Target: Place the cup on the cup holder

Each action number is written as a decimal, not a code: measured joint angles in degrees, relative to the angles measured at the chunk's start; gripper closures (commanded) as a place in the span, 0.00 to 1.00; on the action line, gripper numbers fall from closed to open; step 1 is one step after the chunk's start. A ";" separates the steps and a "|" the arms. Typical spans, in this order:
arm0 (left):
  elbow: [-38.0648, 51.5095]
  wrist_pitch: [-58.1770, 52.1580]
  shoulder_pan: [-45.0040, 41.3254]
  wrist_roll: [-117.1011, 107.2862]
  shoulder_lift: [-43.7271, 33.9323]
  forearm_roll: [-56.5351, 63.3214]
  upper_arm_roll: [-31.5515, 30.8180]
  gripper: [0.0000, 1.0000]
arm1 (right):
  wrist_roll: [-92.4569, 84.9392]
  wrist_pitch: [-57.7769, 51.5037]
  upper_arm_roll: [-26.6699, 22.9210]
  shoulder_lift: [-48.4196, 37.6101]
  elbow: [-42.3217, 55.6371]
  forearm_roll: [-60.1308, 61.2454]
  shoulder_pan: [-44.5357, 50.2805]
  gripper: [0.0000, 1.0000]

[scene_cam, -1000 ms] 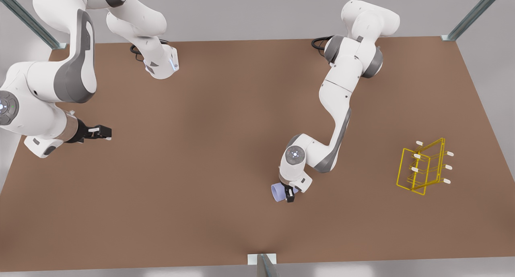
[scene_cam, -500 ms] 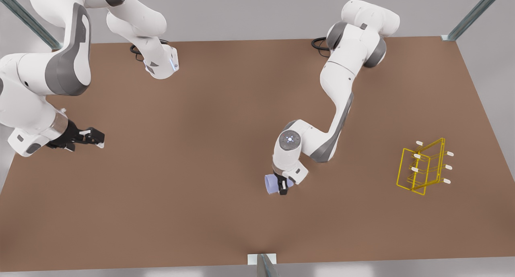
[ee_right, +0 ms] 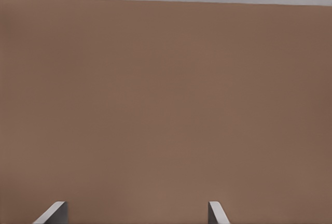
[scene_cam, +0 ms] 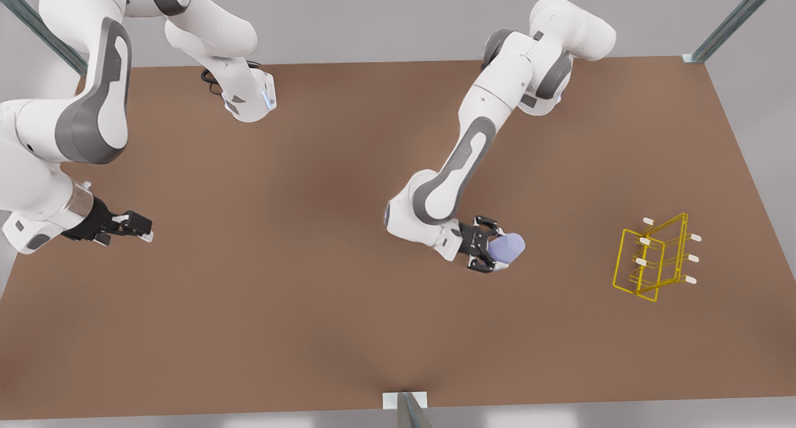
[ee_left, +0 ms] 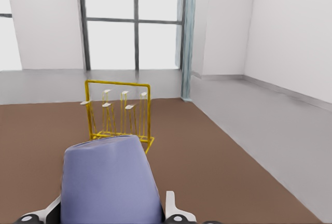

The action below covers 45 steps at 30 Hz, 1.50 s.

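The lavender-blue cup (scene_cam: pixel 511 246) is upside down in the air above the table, with my left gripper (scene_cam: pixel 497 247) shut on it. In the left wrist view the cup (ee_left: pixel 109 180) sits between the two fingers of the left gripper (ee_left: pixel 111 206), its closed base pointing up in front of the yellow wire cup holder (ee_left: pixel 119 111). The cup holder (scene_cam: pixel 659 257) stands on the table toward the front view's right, well apart from the cup, its white-tipped pegs sticking out. My right gripper (scene_cam: pixel 140 224) waits open at the front view's left, over bare table (ee_right: pixel 135 212).
The brown table (scene_cam: pixel 311 328) stretches wide between the arms. Both arm bases stand at its far edge. A metal post (scene_cam: pixel 407 409) rises at the near edge. Grey floor and walls lie beyond the cup holder.
My left arm has swung the cup from the near middle toward the front view's right, turning it upside down. The right gripper has drifted slightly leftward and lower.
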 measured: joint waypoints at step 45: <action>-22.11 7.19 22.21 -2.61 -4.61 28.68 1.94 0.19 | -0.15 1.16 0.00 1.74 -0.38 0.18 -0.51 0.00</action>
